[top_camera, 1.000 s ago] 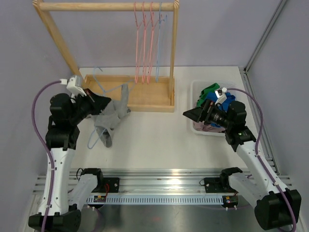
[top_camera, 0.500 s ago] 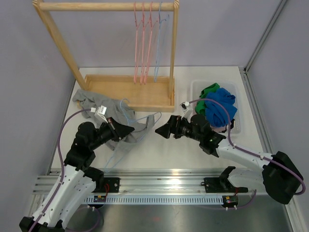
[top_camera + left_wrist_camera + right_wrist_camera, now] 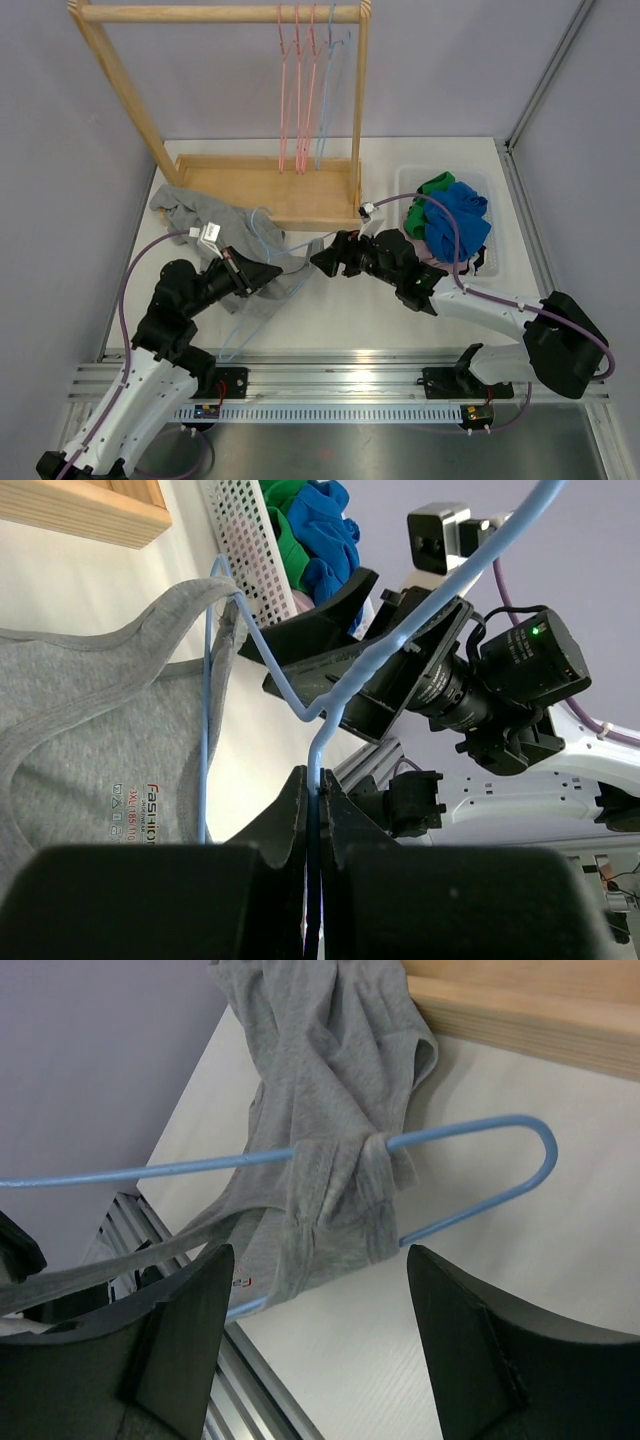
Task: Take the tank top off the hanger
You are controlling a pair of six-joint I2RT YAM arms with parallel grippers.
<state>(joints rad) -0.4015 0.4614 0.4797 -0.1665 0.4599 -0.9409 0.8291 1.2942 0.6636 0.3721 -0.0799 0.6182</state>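
Note:
The grey tank top [image 3: 205,215] hangs over the table in front of the wooden rack, still threaded on a light blue wire hanger [image 3: 240,318]. My left gripper [image 3: 258,276] is shut on the hanger's wire [image 3: 318,750] near its neck. In the right wrist view one strap of the tank top [image 3: 335,1195] is wrapped round the hanger's bar [image 3: 480,1130]. My right gripper [image 3: 322,260] is open wide and empty, just right of that hanger end and above the table [image 3: 320,1335].
A wooden rack [image 3: 265,195] with pink hangers [image 3: 297,90] stands at the back. A white basket [image 3: 500,262] with blue and green clothes [image 3: 455,215] sits at the right. The aluminium rail [image 3: 330,360] runs along the near edge.
My left arm has come down, and the tank top and hanger now hang lower over the table. My right arm has moved left from the basket to the hanger's end.

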